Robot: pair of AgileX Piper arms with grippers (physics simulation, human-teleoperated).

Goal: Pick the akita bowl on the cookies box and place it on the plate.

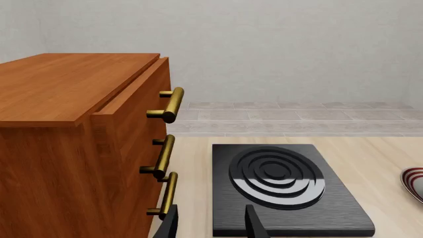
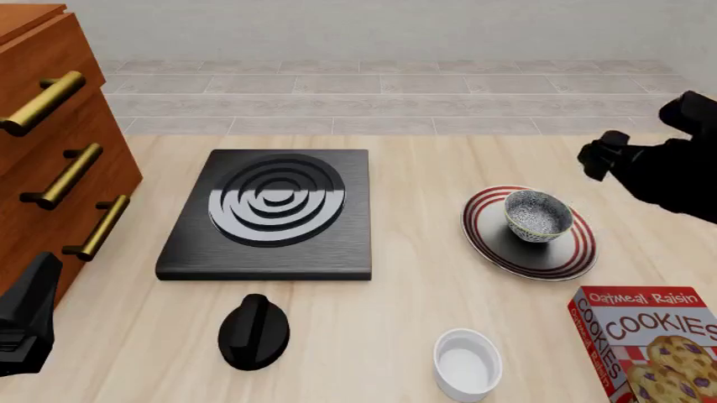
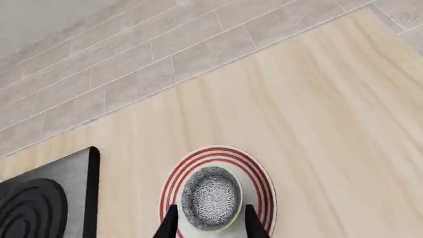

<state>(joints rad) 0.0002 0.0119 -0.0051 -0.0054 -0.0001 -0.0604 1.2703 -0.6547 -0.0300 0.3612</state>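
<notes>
The speckled akita bowl stands upright in the middle of the red-ringed plate, right of the table's centre. The red cookies box lies at the near right corner with nothing on it. My right gripper hangs above and beyond the plate, open and apart from the bowl. In the right wrist view its fingers frame the bowl and the plate from above. At the near left edge my left gripper is open and holds nothing. In the left wrist view the left gripper faces the burner, and the plate shows as a sliver.
A black stove burner lies at centre left. A wooden drawer cabinet with brass handles stands along the left edge, close to my left gripper. A black knob-like object and a white ramekin sit near the front edge.
</notes>
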